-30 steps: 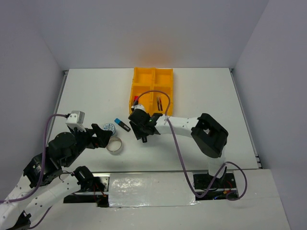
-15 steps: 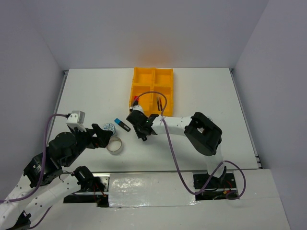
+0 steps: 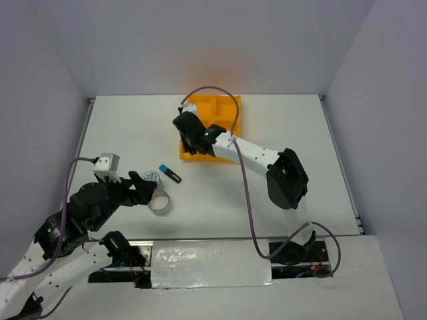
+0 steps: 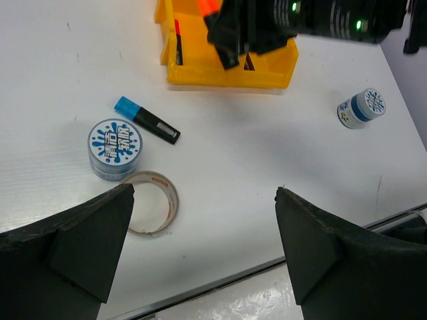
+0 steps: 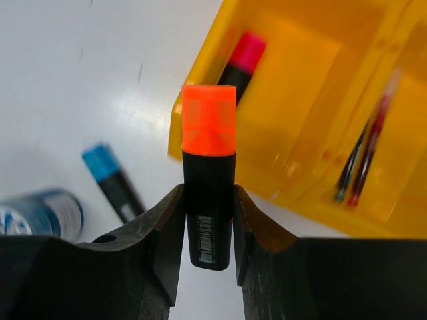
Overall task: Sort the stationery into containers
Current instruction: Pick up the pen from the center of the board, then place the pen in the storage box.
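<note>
My right jaws pinch the orange highlighter (image 5: 208,180) mid-barrel; it seems light, stiff and slick. My left jaws gape wide.

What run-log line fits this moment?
right jaws: shut on orange highlighter, above tray edge | left jaws: open | blue highlighter, tape ring: on table

Count's in, folks: there were three highlighters (image 5: 208,200) (image 5: 243,57) (image 4: 143,120), two pens (image 5: 348,170) (image 5: 370,157), two jars (image 4: 115,148) (image 4: 361,108), one tape ring (image 4: 152,203), one tray (image 4: 200,75).

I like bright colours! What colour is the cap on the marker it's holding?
The highlighter has an orange cap; right wrist view shows it best.
</note>
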You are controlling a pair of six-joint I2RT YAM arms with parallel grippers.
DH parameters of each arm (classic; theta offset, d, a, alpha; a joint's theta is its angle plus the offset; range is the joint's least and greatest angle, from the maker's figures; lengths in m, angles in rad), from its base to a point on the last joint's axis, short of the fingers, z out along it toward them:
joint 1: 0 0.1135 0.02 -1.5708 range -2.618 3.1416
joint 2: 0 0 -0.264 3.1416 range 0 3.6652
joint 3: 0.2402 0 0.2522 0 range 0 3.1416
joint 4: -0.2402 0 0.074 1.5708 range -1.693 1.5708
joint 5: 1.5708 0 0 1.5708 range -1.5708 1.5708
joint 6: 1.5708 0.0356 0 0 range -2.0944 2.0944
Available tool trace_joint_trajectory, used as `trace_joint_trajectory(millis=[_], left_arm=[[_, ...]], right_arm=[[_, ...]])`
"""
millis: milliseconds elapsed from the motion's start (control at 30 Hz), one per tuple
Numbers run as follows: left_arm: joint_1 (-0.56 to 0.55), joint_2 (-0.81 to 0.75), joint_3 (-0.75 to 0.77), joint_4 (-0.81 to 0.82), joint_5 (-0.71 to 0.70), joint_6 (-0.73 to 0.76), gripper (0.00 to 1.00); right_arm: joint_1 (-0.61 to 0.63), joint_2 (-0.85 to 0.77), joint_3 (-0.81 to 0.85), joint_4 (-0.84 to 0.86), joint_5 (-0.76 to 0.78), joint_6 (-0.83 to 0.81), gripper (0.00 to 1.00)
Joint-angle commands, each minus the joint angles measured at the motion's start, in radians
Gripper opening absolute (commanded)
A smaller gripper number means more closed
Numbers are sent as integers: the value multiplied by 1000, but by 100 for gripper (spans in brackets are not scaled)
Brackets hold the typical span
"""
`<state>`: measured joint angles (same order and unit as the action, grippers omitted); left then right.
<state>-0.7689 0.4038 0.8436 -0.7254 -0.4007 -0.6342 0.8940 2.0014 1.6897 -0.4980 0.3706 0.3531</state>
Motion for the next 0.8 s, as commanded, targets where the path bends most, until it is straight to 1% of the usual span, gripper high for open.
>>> trace_joint_trajectory(millis=[0, 67, 167, 233, 267, 300, 333, 367, 433, 467, 500, 533, 567, 600, 633, 667, 700, 733, 767], left_arm=[[3, 10, 3, 30, -33, -7, 99], [5, 18, 6, 24, -46, -16, 99], [8, 43, 18, 8, -61, -24, 99], [16, 58, 29, 4, -56, -18, 99], [17, 69, 34, 1, -64, -21, 99], [16, 76, 38, -9, -76, -31, 99], [16, 82, 44, -14, -98, -50, 99], [16, 102, 46, -14, -107, -61, 99], [16, 130, 55, -20, -130, -116, 99], [16, 173, 64, -28, -154, -134, 99], [17, 199, 92, -31, -164, -162, 99], [16, 225, 109, -38, -180, -174, 99], [17, 287, 132, -46, -190, -185, 99], [17, 323, 174, -51, -196, -199, 99], [19, 354, 195, -51, -202, -208, 99], [25, 419, 216, -57, -216, -219, 99], [29, 453, 235, -58, -219, -231, 99], [39, 484, 267, -54, -221, -251, 99], [48, 545, 281, -54, -221, -268, 99]], right_arm=[[-64, 72, 135, -97, 67, -20, 13], [-92, 123, 192, -122, 70, -14, 13], [-142, 166, 254, -106, 22, -34, 15], [-165, 186, 261, -65, -39, -72, 25], [-168, 194, 274, -48, -57, -84, 31], [-174, 203, 286, -44, -73, -107, 41], [-173, 218, 298, -40, -103, -124, 45], [-173, 226, 330, -51, -107, -132, 53], [-173, 234, 364, -69, -114, -143, 65], [-171, 226, 386, -89, -110, -144, 69], [-170, 214, 386, -93, -102, -143, 70], [-170, 165, 357, -90, -96, -143, 71], [-170, 128, 331, -73, -93, -141, 71], [-170, 41, 293, -54, -91, -137, 71], [-171, -5, 209, -34, -91, -135, 71], [-170, -59, 168, -15, -85, -131, 71], [-171, -113, 121, -7, -79, -109, 72], [-170, -232, 11, 7, -72, -102, 71], [-170, -300, -48, 25, -37, -92, 73]])
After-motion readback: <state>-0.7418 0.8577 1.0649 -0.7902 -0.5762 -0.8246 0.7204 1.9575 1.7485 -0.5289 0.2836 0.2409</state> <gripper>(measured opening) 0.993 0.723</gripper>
